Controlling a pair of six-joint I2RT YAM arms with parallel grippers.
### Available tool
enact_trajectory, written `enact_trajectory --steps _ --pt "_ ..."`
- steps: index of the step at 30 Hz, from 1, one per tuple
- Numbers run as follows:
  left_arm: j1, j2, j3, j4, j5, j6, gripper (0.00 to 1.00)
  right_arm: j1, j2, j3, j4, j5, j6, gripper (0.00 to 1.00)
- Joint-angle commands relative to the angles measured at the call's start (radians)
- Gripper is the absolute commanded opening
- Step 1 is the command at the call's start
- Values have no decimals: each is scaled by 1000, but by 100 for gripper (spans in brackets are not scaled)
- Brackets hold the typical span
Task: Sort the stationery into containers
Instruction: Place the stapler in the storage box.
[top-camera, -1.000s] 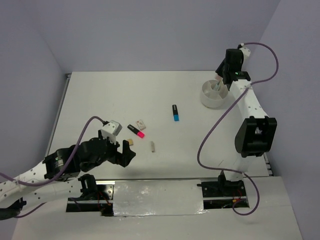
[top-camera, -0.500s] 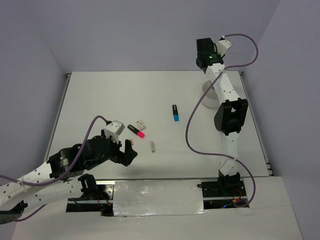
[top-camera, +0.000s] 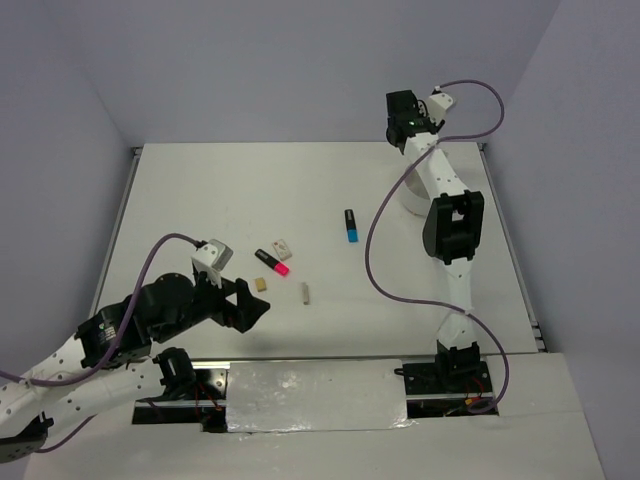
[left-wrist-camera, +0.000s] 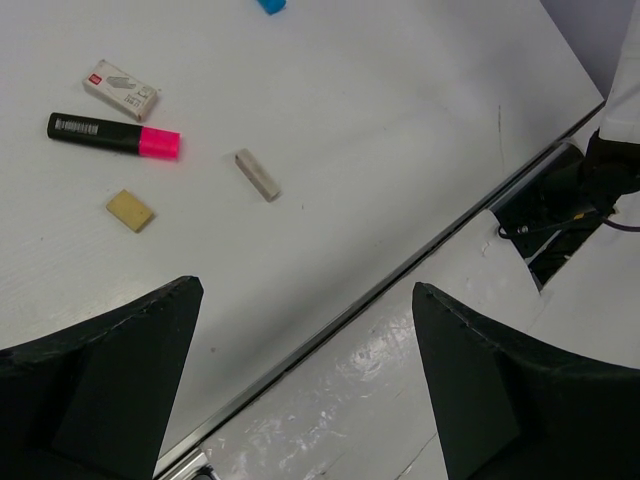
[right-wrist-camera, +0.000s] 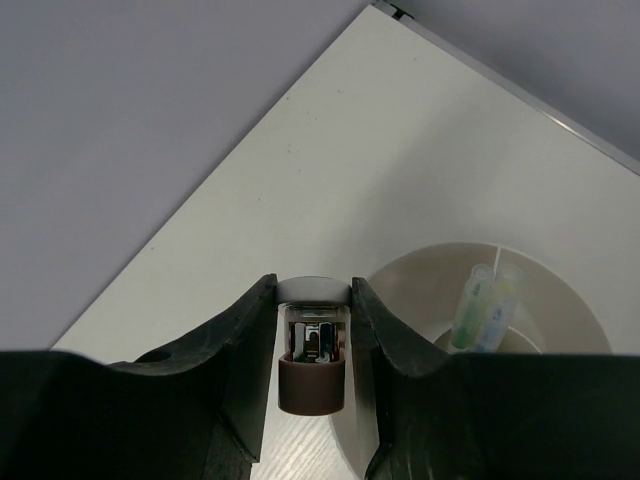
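My right gripper (right-wrist-camera: 313, 292) is shut on a small cylinder (right-wrist-camera: 312, 372) with a brown end, a clear middle and a white cap. It hangs high above the table's far edge (top-camera: 403, 110), just left of the white bowl (right-wrist-camera: 570, 285). The bowl (top-camera: 412, 196) holds two thin pens (right-wrist-camera: 486, 305). A pink-and-black highlighter (left-wrist-camera: 115, 134), a white eraser (left-wrist-camera: 120, 88), a tan eraser (left-wrist-camera: 131, 210) and a pale stick eraser (left-wrist-camera: 257, 174) lie near my left gripper (left-wrist-camera: 307, 292). It is open and holds nothing, over the near table edge (top-camera: 258, 305). A blue-and-black highlighter (top-camera: 351, 225) lies mid-table.
A metal strip (left-wrist-camera: 400, 270) runs along the near table edge, with a silvery plate (top-camera: 315, 395) and cable openings (left-wrist-camera: 555, 205) beyond it. Purple cables (top-camera: 385, 250) loop beside the right arm. Lilac walls close in the back and sides.
The right arm swung from above the bowl to the left, still gripping the small cylinder. The left arm barely moved, gripper still open.
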Motion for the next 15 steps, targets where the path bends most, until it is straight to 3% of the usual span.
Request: enact_trajectory --steps 1,15 --pt "17 -11 -6 53 46 35 99 -6 8 12 73 82 -13 0" --pt "68 -30 -14 73 95 50 99 -49 -7 -57 32 97 1 0"
